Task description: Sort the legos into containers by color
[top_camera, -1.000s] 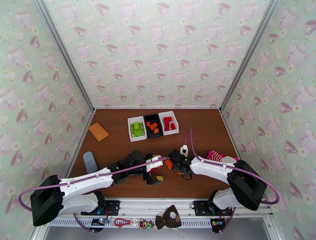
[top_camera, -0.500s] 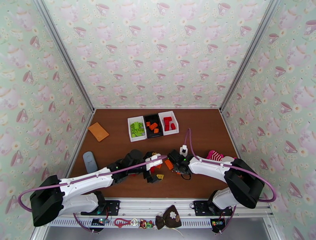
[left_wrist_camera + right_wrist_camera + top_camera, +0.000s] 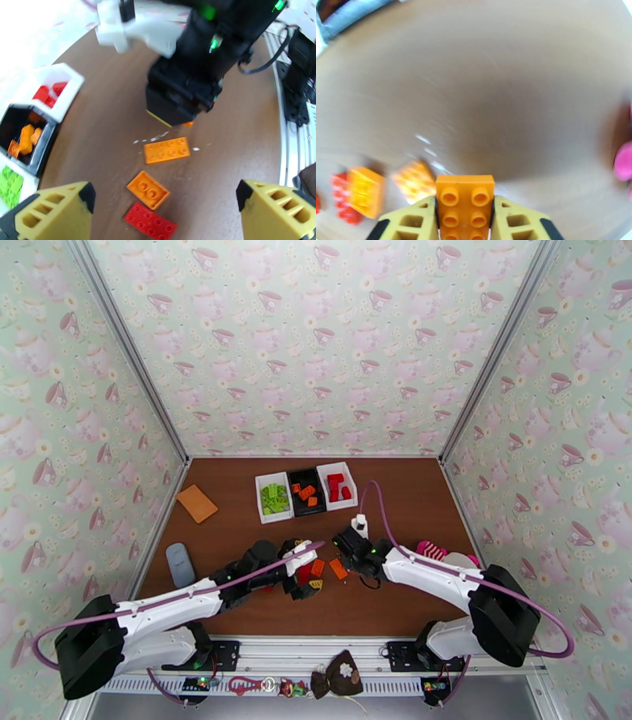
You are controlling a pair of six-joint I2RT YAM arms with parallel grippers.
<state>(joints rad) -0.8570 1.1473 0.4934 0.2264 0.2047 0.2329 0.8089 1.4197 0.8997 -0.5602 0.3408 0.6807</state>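
My right gripper (image 3: 353,546) is shut on an orange lego (image 3: 465,197) held off the table between its yellow fingers (image 3: 414,221). Below and left of it, a long orange brick (image 3: 166,150), a square orange brick (image 3: 148,189) and a red brick (image 3: 150,223) lie loose on the brown table. My left gripper (image 3: 308,578) hovers open over these, with nothing between its fingers (image 3: 51,209). At the back stand three bins: white holding green bricks (image 3: 274,498), black holding orange ones (image 3: 306,491), white holding red ones (image 3: 337,485).
An orange square card (image 3: 197,503) and a grey-blue oblong object (image 3: 180,564) lie at the left. A pink striped cloth item (image 3: 430,550) sits behind my right arm. The two grippers are close together near the table's front middle.
My right gripper has risen a little, carrying the orange brick. My left gripper has shifted slightly back and left, uncovering the loose bricks.
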